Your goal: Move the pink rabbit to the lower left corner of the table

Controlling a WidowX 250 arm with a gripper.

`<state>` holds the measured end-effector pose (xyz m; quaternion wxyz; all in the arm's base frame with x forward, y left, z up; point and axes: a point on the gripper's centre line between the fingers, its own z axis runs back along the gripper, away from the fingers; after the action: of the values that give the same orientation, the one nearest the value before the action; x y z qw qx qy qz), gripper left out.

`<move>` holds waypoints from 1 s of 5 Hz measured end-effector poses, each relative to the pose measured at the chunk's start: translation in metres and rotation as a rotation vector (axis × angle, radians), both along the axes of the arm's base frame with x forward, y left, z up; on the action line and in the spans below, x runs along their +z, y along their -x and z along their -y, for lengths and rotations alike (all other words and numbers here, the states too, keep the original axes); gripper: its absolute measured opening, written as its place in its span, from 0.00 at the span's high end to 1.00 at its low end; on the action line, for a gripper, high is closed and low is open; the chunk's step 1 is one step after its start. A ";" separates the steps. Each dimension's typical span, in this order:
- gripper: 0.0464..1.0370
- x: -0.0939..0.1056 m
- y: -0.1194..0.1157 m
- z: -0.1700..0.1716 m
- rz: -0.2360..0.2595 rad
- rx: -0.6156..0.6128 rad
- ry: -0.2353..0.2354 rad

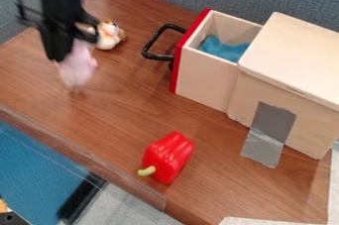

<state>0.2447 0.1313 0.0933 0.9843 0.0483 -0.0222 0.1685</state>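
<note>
While the gripper (73,49) hangs over the bench (119,115) at upper left, its jaws are closed on 1 pink rabbit (77,66), well apart from 1 red pepper (169,155).

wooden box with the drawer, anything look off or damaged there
The grey tape looks makeshift: it runs from the side of the box down onto the table, its lower end uneven. The drawer stands open. I see no break in the wood.
</note>
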 end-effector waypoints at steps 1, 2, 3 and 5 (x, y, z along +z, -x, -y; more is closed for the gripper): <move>0.99 -0.010 -0.005 -0.040 -0.022 0.055 -0.014; 0.99 -0.013 -0.010 -0.068 -0.009 0.106 -0.043; 0.99 -0.013 -0.014 -0.086 0.004 0.150 -0.044; 0.97 -0.049 0.008 -0.091 -0.118 0.134 -0.077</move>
<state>0.2370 0.2221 0.0446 0.9678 0.0974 0.0324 0.2297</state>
